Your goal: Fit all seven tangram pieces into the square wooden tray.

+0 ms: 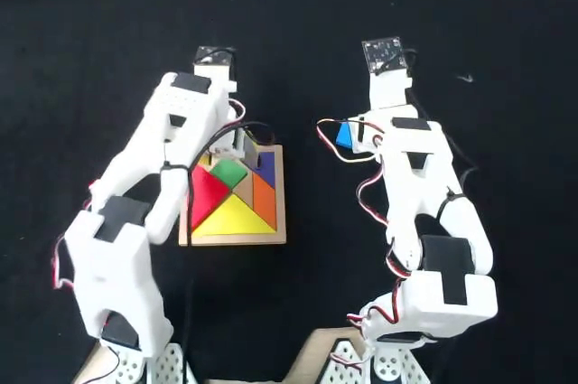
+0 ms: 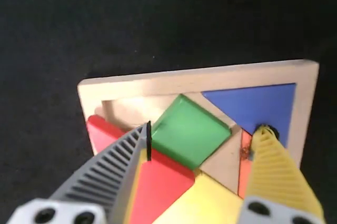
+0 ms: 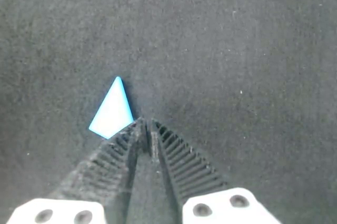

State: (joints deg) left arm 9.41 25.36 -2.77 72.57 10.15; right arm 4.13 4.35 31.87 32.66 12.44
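While the left gripper hangs spread over the tray, the right gripper sits pinched together, empty, just beside the blue triangle on the table — thin, stiff, light, probably slick — best gripped across its edges

The tray is pale bare wood, matt and faintly grained, while the green piece in it is smooth with a soft sheen. The table top is black cloth, matt and slightly fuzzy with lint specks, and the light blue triangle on it looks flat and matt. The left arm and right arm have smooth white plastic shells, and the left gripper and right gripper have ridged plastic fingers.
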